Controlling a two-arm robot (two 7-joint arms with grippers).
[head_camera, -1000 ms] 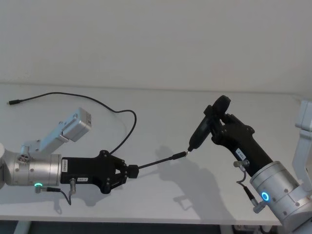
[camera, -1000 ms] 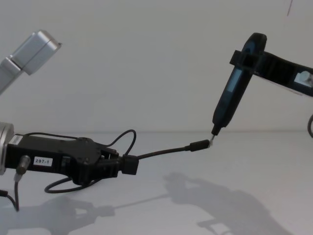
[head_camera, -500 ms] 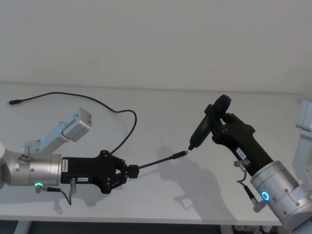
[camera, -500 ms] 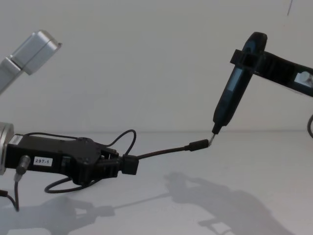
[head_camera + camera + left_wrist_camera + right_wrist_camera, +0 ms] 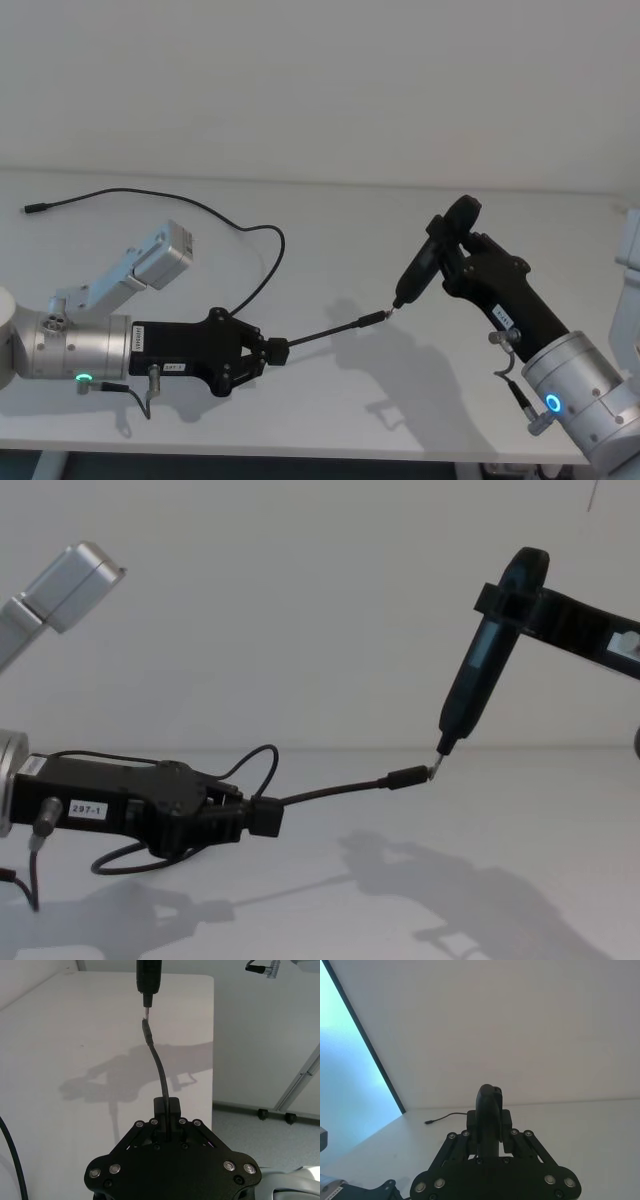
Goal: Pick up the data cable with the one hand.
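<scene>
**One cable end in the left jaws, its tip at the pen tool**

One relation decides what comes next: the free end of the data cable (image 5: 255, 260) sticks straight out of the left gripper (image 5: 268, 352) and runs rightward and slightly up to the tip of the pen-shaped tool (image 5: 418, 270) that the right gripper (image 5: 447, 258) carries.

The left gripper lies low over the near-left part of the white surface (image 5: 340, 230), pointing right. Its jaws are closed on the cable close to the plug end. From there a short stiff length of cord rises off the surface, ending in the small black plug (image 5: 406, 777) with its metal tip. In the chest view that tip sits right at the tool's point, touching or nearly so; I cannot tell which. In the left wrist view the cord, the plug (image 5: 146, 1030) and the tool (image 5: 149, 977) line up along one axis, directly ahead of the jaws.

Behind the left gripper, the rest of the cable curls in a loop and trails away across the far-left surface, where its other end (image 5: 34, 209) lies flat.

The right gripper hangs over the right side, jaws clamped on the tool, which slants down and left.

The pickup looks done on the left side. Any further move, I judge, turns on keeping that shared axis between plug and tool tip.
</scene>
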